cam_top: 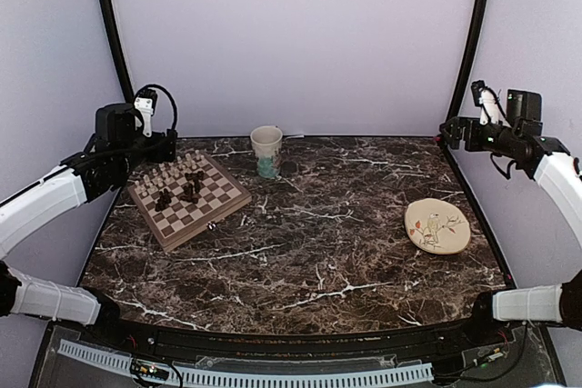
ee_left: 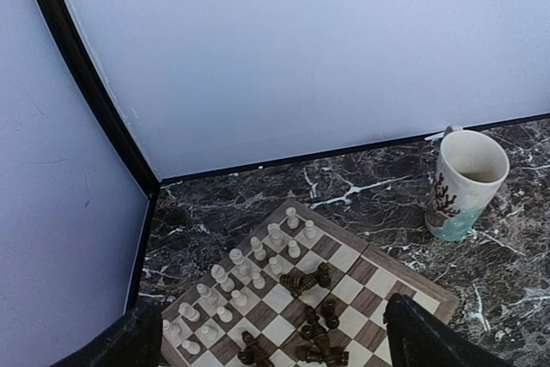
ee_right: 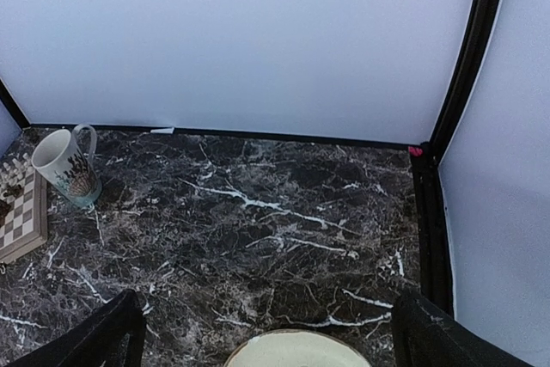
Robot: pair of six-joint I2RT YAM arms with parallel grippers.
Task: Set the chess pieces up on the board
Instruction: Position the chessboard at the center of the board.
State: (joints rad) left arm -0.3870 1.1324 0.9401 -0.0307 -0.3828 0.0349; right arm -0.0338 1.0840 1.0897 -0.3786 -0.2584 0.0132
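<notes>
The board (cam_top: 188, 199) lies at the back left of the marble table, turned at an angle. Cream-white chess pieces (ee_left: 249, 268) stand in two rows along its far left edge. Dark brown chess pieces (ee_left: 322, 320) lie toppled in a heap near the board's middle. My left gripper (ee_left: 271, 341) hovers high above the board, open, with nothing between its fingers (ee_left: 425, 341). My right gripper (ee_right: 271, 337) hangs open high over the table's right side, above the plate, far from the board (ee_right: 21, 217).
A cream mug (cam_top: 266, 151) with a coral pattern stands just right of the board at the back. A round cream plate (cam_top: 437, 226) lies on the right. Dark frame posts (cam_top: 109, 20) and pale walls close in the back and sides.
</notes>
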